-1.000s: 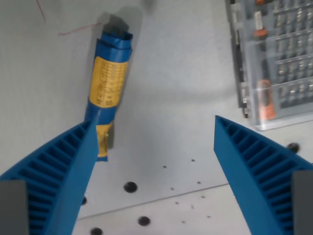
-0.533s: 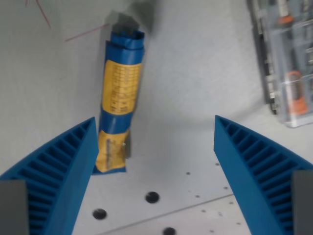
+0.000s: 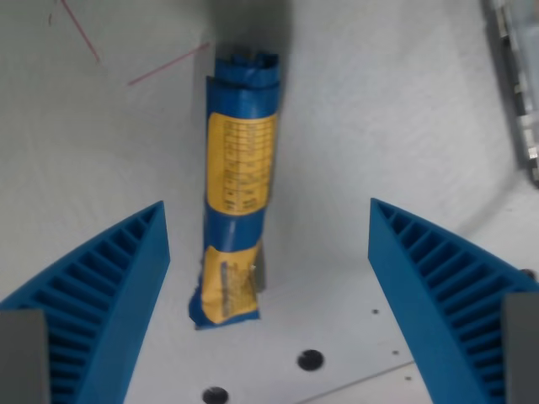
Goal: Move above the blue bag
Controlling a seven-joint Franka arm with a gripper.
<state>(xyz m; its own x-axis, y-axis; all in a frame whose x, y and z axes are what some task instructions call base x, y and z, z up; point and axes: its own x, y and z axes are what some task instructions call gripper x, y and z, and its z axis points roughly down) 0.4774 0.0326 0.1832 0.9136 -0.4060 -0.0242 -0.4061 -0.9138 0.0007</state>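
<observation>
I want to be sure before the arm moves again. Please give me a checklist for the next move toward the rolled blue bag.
1. Gripper open: ok, both blue fingers spread wide.
2. Blue bag between the fingers: ok, nearer the wrist view's left finger.
3. Bag free of contact: ok, no finger touches it.
4. Clear plastic case out of the way: ok, at right edge.
5. Height above bag: cannot tell.

glossy plastic blue bag [image 3: 240,181], ribbed hand [image 3: 268,220]
</observation>
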